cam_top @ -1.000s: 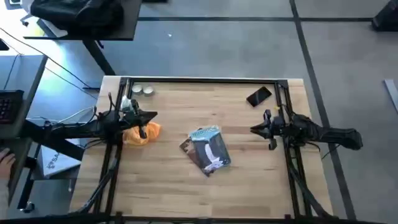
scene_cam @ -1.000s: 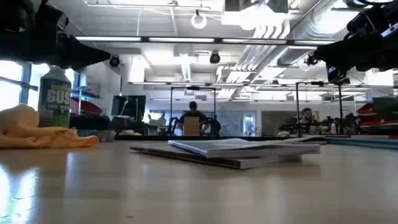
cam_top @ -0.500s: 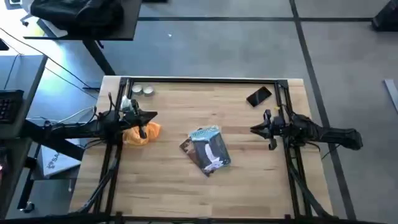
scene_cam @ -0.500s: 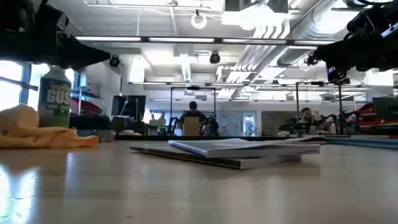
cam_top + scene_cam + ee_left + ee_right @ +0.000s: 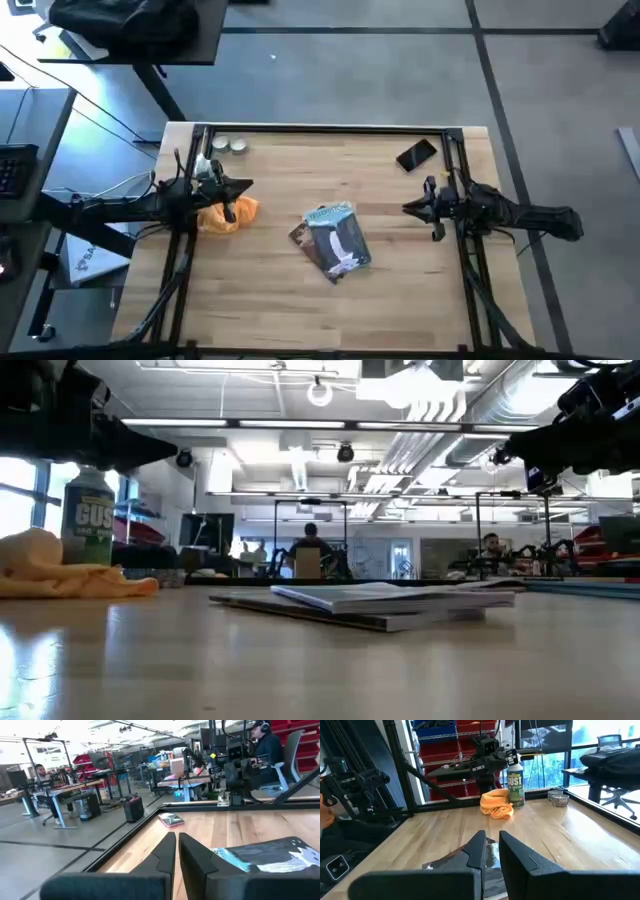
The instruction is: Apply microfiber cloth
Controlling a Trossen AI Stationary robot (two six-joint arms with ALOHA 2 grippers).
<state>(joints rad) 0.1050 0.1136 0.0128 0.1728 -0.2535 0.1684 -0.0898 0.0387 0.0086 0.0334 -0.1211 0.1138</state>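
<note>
No change on the table against the frames from a second and half a second ago: both arms, cloth, magazines and phone sit where they were. Only the background differs, a seated person far back in the low view has shifted slightly.

Left gripper (image 5: 243,187) hangs above the table's left side, directly over the microfiber cloth (image 5: 226,215), not touching it. Its fingers (image 5: 165,855) are nearly together, a thin slit between them, holding nothing. Right gripper (image 5: 409,209) waits above the right side, well apart from the cloth, fingers (image 5: 479,851) likewise almost closed and empty.

The cloth lies crumpled on the wood just beside a spray bottle (image 5: 515,782), seen in the right wrist view. Two overlapping magazines lie flat mid-table, between the two arms. The dark phone (image 5: 417,155) is near the far right corner. Two small round tins (image 5: 229,146) sit at the far left edge.

Judgement: task not begun; cloth not yet picked up.

Risks from here:
- Descending with fingers this close together would press the cloth flat, not pinch it; they need to spread first
- The bottle stands close by; a sideways approach could knock it over
- A pinch on one loose fold may lift a corner only, and the cloth would drag or slip out
- Which surface gets wiped is not evident, so the target could be mistaken
</note>
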